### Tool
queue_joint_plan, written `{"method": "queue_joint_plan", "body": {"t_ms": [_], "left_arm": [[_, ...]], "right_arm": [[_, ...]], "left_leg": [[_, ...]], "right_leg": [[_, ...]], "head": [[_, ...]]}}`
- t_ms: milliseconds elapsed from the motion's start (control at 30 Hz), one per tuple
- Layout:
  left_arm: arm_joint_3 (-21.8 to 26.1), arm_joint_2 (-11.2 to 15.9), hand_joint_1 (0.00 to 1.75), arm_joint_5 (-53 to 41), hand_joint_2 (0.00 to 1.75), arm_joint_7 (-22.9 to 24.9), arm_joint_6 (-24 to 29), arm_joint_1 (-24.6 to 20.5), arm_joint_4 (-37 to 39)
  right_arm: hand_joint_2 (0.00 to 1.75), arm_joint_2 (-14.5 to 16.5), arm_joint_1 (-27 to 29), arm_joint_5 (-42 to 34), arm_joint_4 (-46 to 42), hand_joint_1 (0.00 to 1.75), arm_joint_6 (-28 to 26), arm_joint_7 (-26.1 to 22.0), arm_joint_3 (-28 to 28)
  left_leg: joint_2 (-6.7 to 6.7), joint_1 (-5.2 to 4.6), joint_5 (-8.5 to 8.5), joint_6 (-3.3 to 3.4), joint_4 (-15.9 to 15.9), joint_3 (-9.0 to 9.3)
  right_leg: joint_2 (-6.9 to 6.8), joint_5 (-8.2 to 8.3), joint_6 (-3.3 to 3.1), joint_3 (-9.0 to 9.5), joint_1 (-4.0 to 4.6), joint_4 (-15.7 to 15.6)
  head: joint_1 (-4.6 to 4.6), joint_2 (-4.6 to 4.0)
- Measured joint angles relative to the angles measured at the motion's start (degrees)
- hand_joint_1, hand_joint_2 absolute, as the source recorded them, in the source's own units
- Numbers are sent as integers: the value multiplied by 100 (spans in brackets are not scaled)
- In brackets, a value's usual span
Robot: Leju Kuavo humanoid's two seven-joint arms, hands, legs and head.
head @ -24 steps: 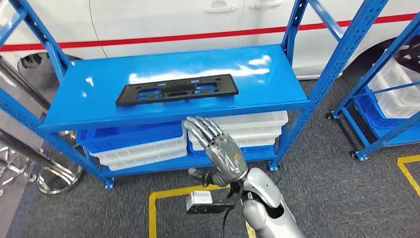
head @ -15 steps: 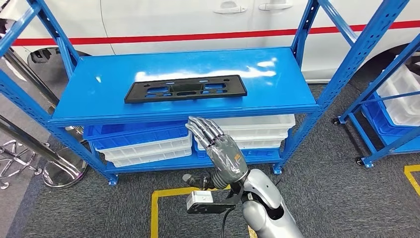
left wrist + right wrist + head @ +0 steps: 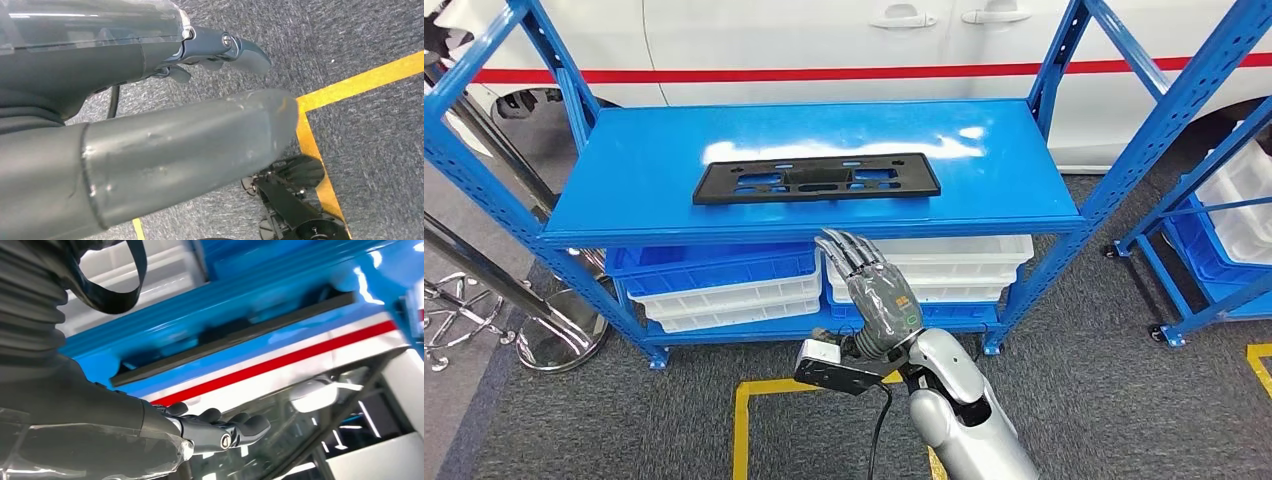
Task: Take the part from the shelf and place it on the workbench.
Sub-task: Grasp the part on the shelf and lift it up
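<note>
One part (image 3: 817,179) near shelf (image 3: 624,215) front edge

part (image 3: 817,179) lies on shelf (image 3: 1024,200).

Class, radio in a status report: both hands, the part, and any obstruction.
Right hand open, raised in front of the shelf edge, holding nothing. Left hand hanging over the carpet, state unclear. Black plastic part flat on blue shelf, untouched. Nothing between hand and part.
</note>
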Motion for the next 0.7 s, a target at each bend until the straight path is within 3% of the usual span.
{"method": "queue_joint_plan", "body": {"t_ms": [100,167,267,300,333,367,433,500,633,700], "left_arm": [[37,16,0,58,0,47,-14,-5,-4],[65,21,0,87,0,57,-20,-6,-7],[91,31,0,118,0,82,-24,-3,-8],[96,36,0,132,0,94,-24,2,-9],[99,39,0,145,0,104,-25,7,-9],[102,40,0,158,0,113,-26,10,-10],[104,44,0,172,0,121,-27,9,-14],[109,49,0,178,0,125,-27,-2,-18],[119,47,0,195,0,126,-25,12,-20],[120,30,0,186,0,123,-9,7,-21]], "right_arm": [[175,37,-230,444,320,0,16,200,-61],[175,74,-364,640,481,0,20,253,-88],[175,132,-492,790,638,0,23,270,-99],[175,141,-508,827,687,0,25,274,-103],[175,150,-517,857,731,0,26,277,-108],[175,162,-528,884,769,0,26,278,-115],[175,195,-564,922,820,0,26,278,-135],[175,220,-612,945,858,0,26,278,-160],[175,245,-649,974,907,0,19,278,-201],[175,257,-663,1004,910,0,8,278,-232]], "left_leg": [[-1,1,-2,-95,3,-30],[13,13,-143,-151,188,-105],[29,24,-632,-211,1184,-564],[29,25,-715,-223,1476,-708],[30,25,-696,-227,1590,-772],[32,25,-563,-221,1462,-723],[38,23,-165,-186,721,-385],[40,1,35,-135,112,-100],[28,-4,73,-31,-57,-33],[35,24,105,45,-106,-10]], "right_leg": [[11,13,-62,9,11,-109],[-1,41,-134,29,-13,-157],[-25,51,-193,35,-14,-174],[-31,48,-195,34,-9,-170],[-34,43,-197,36,-7,-164],[-35,38,-196,40,-6,-158],[-30,21,-180,58,-5,-149],[-23,8,-137,59,15,-137],[-19,-22,-26,52,26,-134],[-10,-256,20,-82,21,198]], "head": [[0,1],[0,2],[-2,1],[-2,1],[-2,1],[-2,2],[-2,1],[-1,1],[-1,2],[1,1]]}}
